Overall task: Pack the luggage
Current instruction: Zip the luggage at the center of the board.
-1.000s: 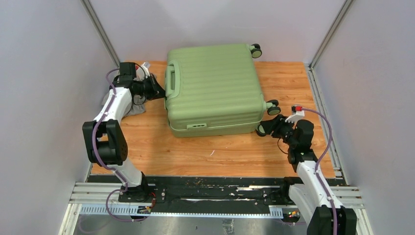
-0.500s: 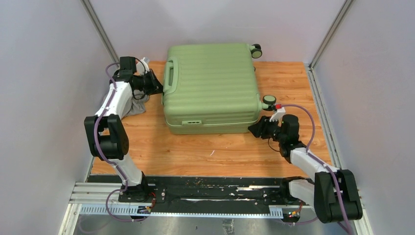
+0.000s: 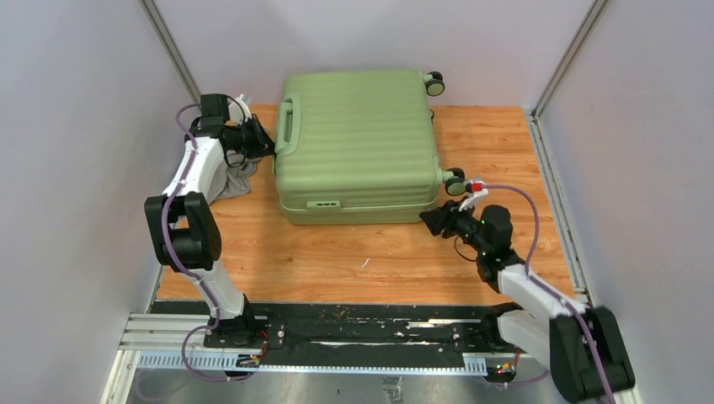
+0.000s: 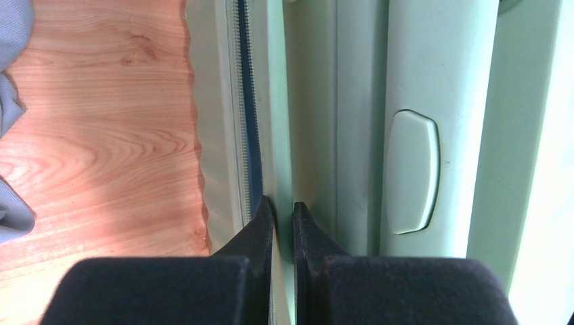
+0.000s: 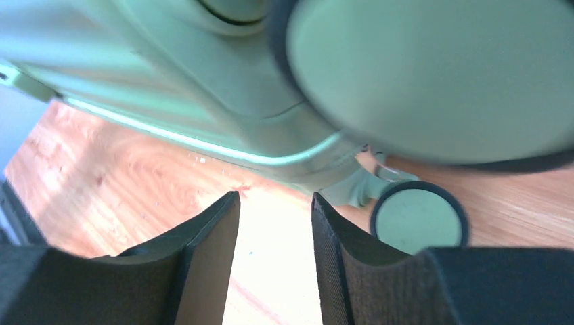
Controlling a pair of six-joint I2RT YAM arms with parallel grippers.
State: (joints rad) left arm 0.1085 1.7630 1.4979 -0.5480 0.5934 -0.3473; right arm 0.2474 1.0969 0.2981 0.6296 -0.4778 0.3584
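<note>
Left gripper (image 4: 277, 206) has its 2 fingers drawn almost together, with only a thin slit between them. Their tips sit against the side of the luggage (image 3: 358, 143) just beside the zipper (image 4: 247, 101). Whether they pinch anything cannot be told. Right gripper (image 5: 274, 203) is held at a narrow gap with nothing between the fingers. It is low over the wood at the suitcase's near right corner.

Counted from above: 2 arms, 1 closed light-green ribbed suitcase lying flat, 1 green handle (image 3: 286, 126) on its left side, 2 wheels and 1 crumpled grey cloth (image 3: 231, 181) under the left arm. One wheel is at the far right corner (image 3: 434, 82) and one at the near right corner (image 3: 455, 179).

The left wrist view adds what the overhead view does not: the dark zipper line running along the shell and 1 pale oval pad (image 4: 411, 172) set into a rib. It also shows a corner of the grey cloth at its left edge. The right wrist view shows 2 wheels from below, 1 large and blurred close to the lens (image 5: 433, 74) and 1 smaller beyond it (image 5: 418, 218).

The suitcase lies at the far middle of a wood-grain table (image 3: 362, 261), its back edge near the far wall. Pale grey walls (image 3: 76, 126) close in the left, far and right sides. A black plate on metal rails (image 3: 337, 328) carries both arm bases at the near edge.
</note>
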